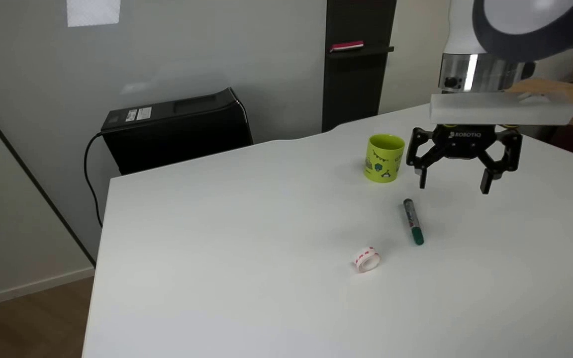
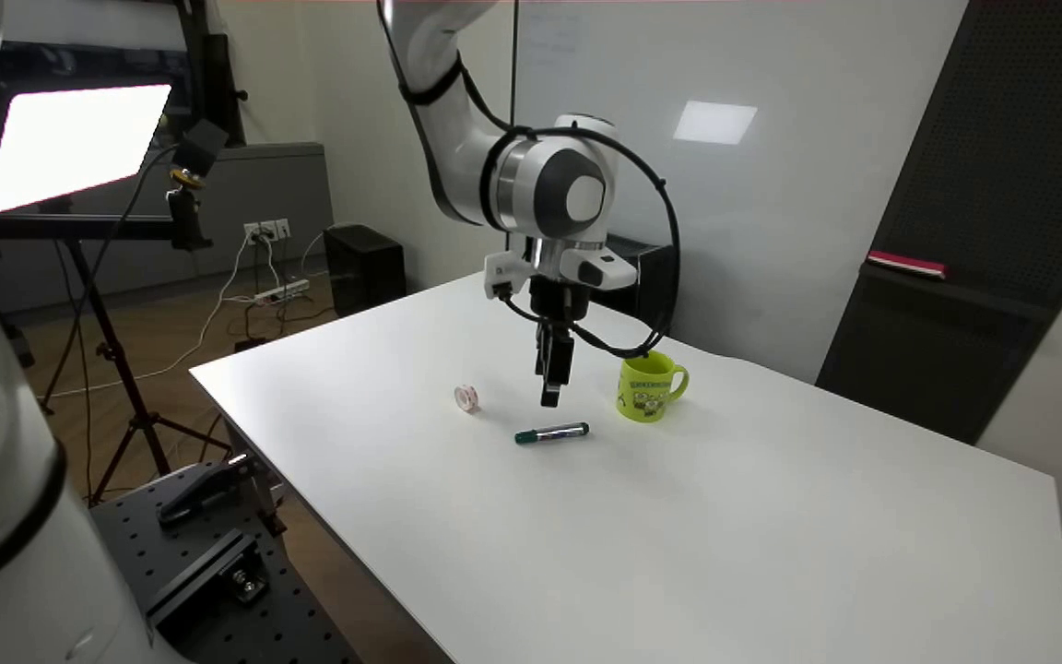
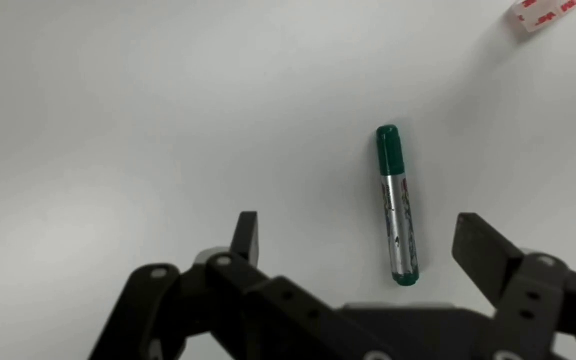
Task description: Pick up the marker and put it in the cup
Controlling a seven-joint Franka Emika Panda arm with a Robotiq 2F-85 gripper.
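Note:
The marker lies flat on the white table, with a green cap and a silver, printed barrel. It shows in both exterior views (image 1: 413, 221) (image 2: 552, 433) and in the wrist view (image 3: 399, 220). The yellow-green cup stands upright on the table, close to the marker, in both exterior views (image 1: 383, 160) (image 2: 643, 392); it is out of the wrist view. My gripper is open and empty above the table, in both exterior views (image 1: 453, 187) (image 2: 551, 395). In the wrist view my fingers (image 3: 357, 235) are wide apart, with the marker's barrel showing between them, nearer the right finger.
A small white tape roll with red print (image 1: 364, 257) lies on the table (image 1: 227, 258) near the marker's green end; it also shows in the wrist view (image 3: 545, 12). A black box (image 1: 177, 132) stands behind the table's edge. A cable loop (image 2: 669, 240) hangs from my arm near the cup.

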